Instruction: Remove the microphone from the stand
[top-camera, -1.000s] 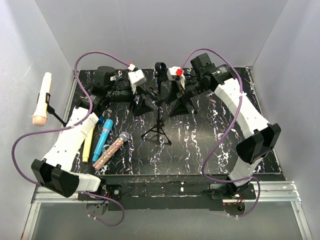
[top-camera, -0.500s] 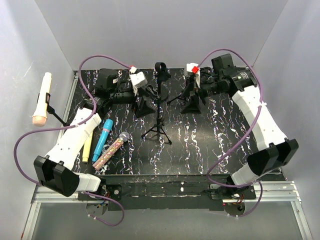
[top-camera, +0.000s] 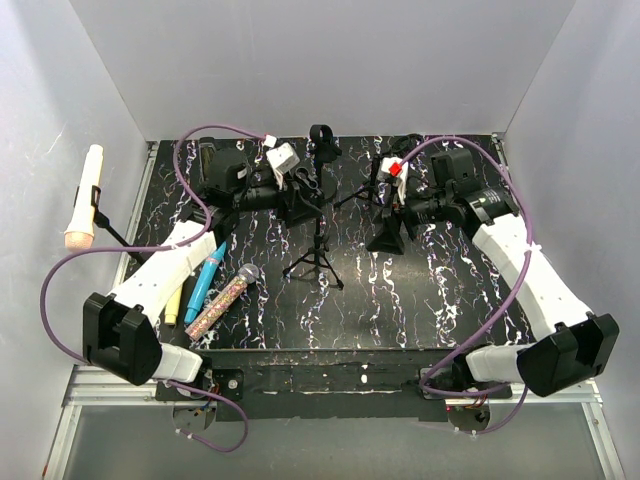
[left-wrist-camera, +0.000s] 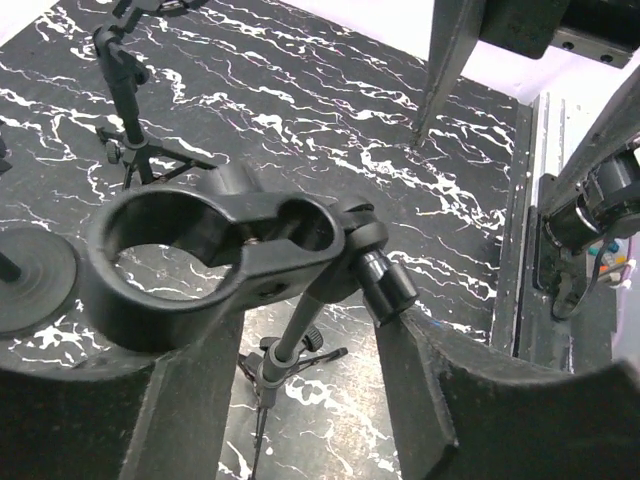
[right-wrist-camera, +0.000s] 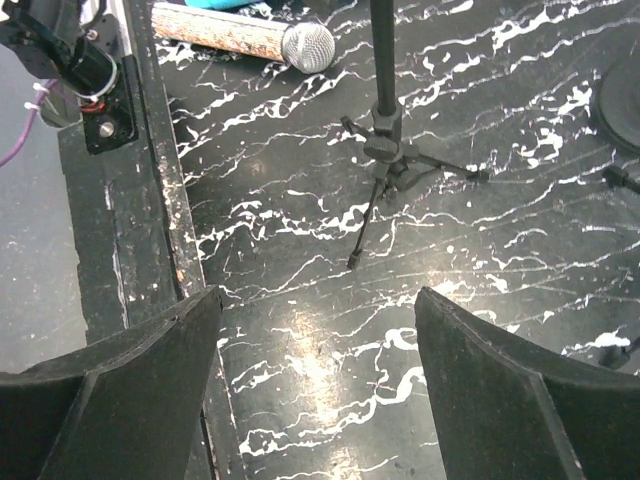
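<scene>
Left gripper (left-wrist-camera: 300, 335): narrowed since a second ago, flanking the empty clip (left-wrist-camera: 220, 235) of the stand (top-camera: 318, 235); contact cannot be told. Right gripper (right-wrist-camera: 315, 300): withdrawn, spread, empty. Microphone (top-camera: 225, 295): judged removed, laid left of stand beside two others. Table (top-camera: 450, 300): black, white-veined. Walls (top-camera: 320, 60): plain grey.

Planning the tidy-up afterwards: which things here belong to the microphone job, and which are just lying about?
Job:
one of the three microphones on the table
tripod stand, its clip empty

Lying about:
the other two microphones on the table
white microphone, mounted at the left
</scene>
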